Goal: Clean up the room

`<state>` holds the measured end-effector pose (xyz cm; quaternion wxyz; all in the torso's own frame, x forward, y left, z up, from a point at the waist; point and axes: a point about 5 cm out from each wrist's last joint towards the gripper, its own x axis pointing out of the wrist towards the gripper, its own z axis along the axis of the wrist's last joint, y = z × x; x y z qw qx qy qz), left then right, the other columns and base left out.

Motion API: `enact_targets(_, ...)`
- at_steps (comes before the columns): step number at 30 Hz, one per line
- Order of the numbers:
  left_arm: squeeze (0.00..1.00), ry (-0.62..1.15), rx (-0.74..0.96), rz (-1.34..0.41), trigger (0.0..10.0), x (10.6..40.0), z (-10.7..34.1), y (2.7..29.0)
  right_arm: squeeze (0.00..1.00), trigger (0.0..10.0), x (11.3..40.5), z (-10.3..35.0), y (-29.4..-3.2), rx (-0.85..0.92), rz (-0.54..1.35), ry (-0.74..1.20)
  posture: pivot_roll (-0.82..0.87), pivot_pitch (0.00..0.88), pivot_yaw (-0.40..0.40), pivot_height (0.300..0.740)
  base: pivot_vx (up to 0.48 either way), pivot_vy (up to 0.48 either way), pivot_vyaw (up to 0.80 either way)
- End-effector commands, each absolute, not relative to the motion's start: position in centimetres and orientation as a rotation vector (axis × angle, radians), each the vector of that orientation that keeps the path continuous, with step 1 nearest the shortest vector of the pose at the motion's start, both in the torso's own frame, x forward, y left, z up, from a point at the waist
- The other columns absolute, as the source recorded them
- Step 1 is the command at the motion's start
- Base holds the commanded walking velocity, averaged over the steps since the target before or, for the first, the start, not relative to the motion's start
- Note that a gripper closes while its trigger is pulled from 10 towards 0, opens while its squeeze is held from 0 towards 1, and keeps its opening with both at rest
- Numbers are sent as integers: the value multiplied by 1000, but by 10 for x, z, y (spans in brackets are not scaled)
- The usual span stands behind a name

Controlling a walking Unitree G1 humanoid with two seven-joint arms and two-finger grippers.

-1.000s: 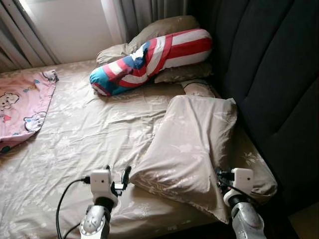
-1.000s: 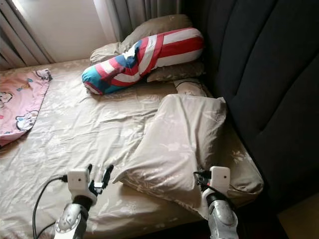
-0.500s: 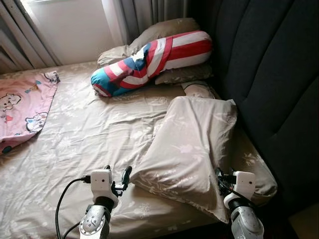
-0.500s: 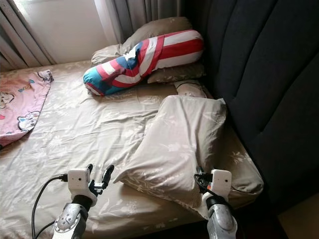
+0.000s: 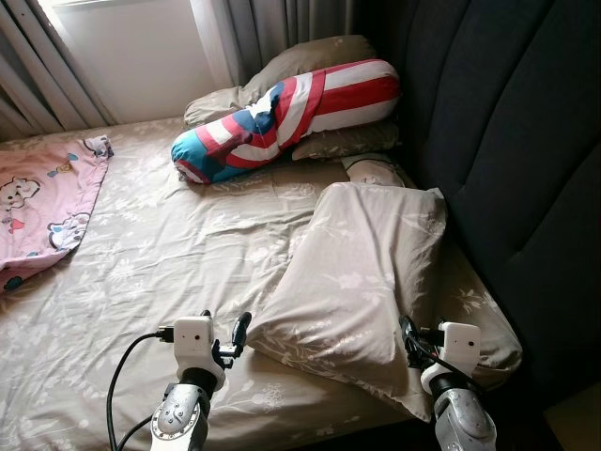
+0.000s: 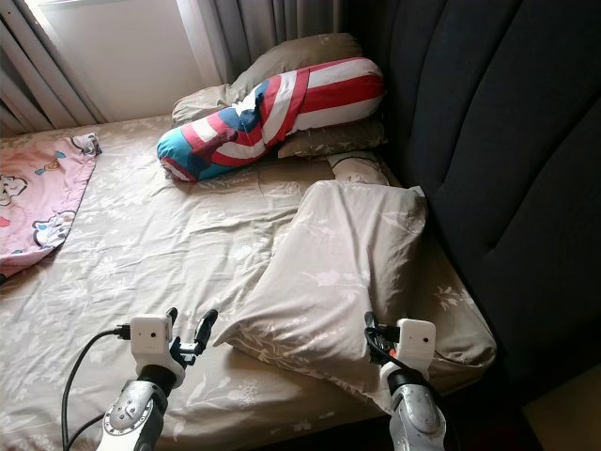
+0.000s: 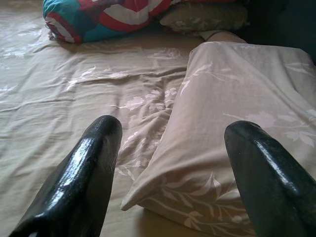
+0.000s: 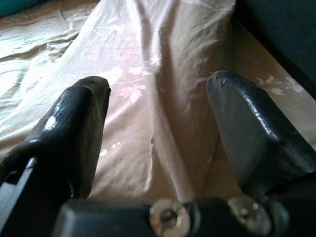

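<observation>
As your head view has tipped back a touch | bed [image 5: 141,272] unchanged | beige pillow [image 5: 362,272] slumped against headboard [image 5: 507,160], unmoved | left gripper [image 5: 225,336], right gripper [image 5: 411,340] both spread, probably backing off slightly | no grasp yet.

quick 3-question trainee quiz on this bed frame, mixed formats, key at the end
1. True or false: the striped bolster lies at the far end of the bed, on the beige pillows there.
2. What hangs over the bed's far left edge? A) pink blanket B) blue towel C) black jacket
3. Fill in: the left gripper and right gripper both stand ____, one at each near side of the big beige pillow.

Key
1. True.
2. A, the pink blanket with cartoon prints.
3. Open; neither holds the pillow yet.
</observation>
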<state>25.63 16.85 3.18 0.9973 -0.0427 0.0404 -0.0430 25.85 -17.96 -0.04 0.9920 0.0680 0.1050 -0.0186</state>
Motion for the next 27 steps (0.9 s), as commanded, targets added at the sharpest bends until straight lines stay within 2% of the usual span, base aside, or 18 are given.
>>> enact_targets(1, 0, 98, -95, -76, 10000, 253, 29, 170, 0, 10000, 258, 0, -179, 123, -36, 217, -112, 39, 34, 740, 0, 0, 0)
enact_targets(6, 0, 103, -95, -78, 10000, 252, 29, 170, 0, 10000, 258, -1, -179, 118, -40, 224, -112, 42, 33, 740, 0, 0, 0)
enact_targets(27, 0, 119, -90, -75, 10000, 256, 29, 173, 0, 10000, 259, -8, -192, 89, -136, 296, -103, 73, 28, 740, 291, 0, 0)
